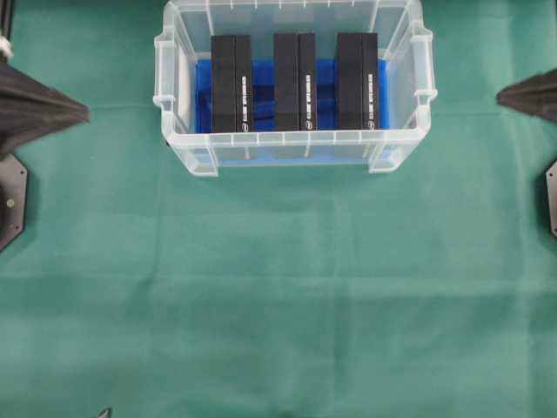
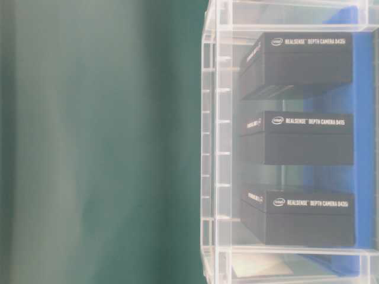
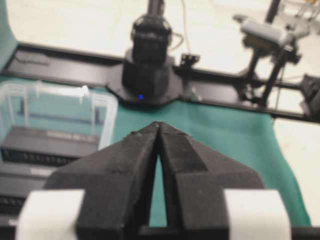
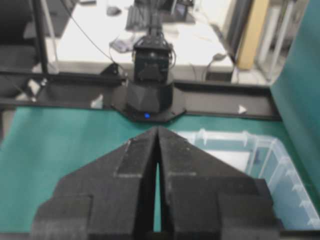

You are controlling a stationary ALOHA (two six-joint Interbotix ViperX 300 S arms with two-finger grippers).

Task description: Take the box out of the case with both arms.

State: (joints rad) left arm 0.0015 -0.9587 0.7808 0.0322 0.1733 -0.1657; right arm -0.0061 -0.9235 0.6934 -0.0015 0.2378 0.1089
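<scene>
While both arms' fingers [image 3: 159,131] [image 4: 157,132] rest clenched, three black boxes [image 1: 294,81] in one case [image 1: 178,96], green cloth [image 1: 278,287]

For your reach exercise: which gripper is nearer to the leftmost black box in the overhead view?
Left. The left gripper sits off the case's left side, nearer the leftmost box; the right gripper waits off the case's right side.

Three black boxes stand in the clear case [image 2: 216,142], each w/ white words on its side. In the table-level view, the top box [image 2: 308,62] says "intel REALSENSE DEPTH CAMERA D435i". The middle box [image 2: 308,139] says "intel REALSENSE DEPTH CAMERA D415". The bottom box [image 2: 308,216] says "intel REALSENSE DEPTH CAMERA D435i". From overhead the print is too small to read.
</scene>
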